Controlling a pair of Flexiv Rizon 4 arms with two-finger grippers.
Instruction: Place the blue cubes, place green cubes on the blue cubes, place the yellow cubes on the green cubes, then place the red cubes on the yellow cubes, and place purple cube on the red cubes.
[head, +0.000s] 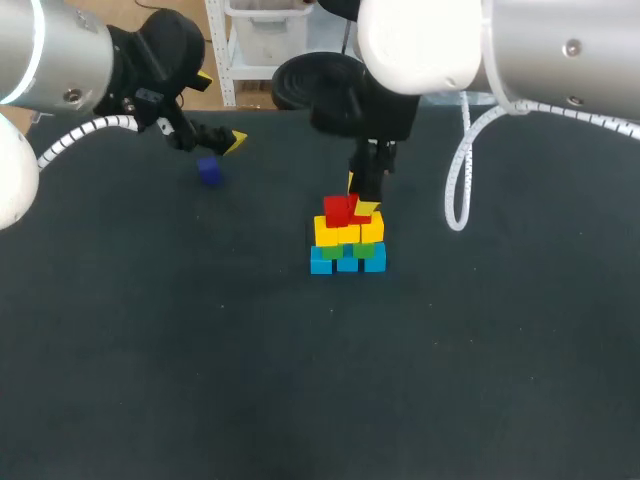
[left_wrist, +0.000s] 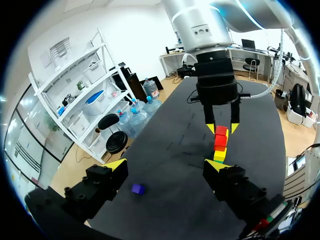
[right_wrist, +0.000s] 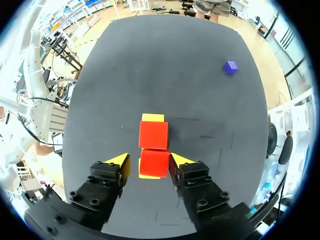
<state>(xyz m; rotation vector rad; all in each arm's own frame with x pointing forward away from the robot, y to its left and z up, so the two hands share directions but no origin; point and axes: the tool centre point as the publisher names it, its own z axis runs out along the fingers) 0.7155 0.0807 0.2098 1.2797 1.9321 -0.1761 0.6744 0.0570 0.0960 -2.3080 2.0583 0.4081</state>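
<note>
Stacking stands near its end on the dark matte table (head: 200, 380). A row of small blue cubes (head: 347, 263) forms the base, small green cubes (head: 362, 249) sit on them and small yellow cubes (head: 348, 233) on those. Two small red cubes (right_wrist: 153, 135) lie side by side, touching, on the yellow layer. The right gripper (right_wrist: 150, 160) hangs straight down over the tower with its yellow-tipped fingers either side of the nearer red cube (right_wrist: 154, 163). One finger looks to be against the cube while a narrow gap shows at the other, so the fingers read as parted rather than clamped, but are closing on the cube. The small purple cube (left_wrist: 138, 189), the last piece, lies alone on the table well apart from the tower, on the left arm's side. The left gripper (left_wrist: 166, 165) hovers above it with fingers spread wide and nothing between them, the cube just ahead. It is probably placed so to take the cube once the tower's top is free. The right gripper should lift away cleanly, since a nudge could tip the narrow stack.
</note>
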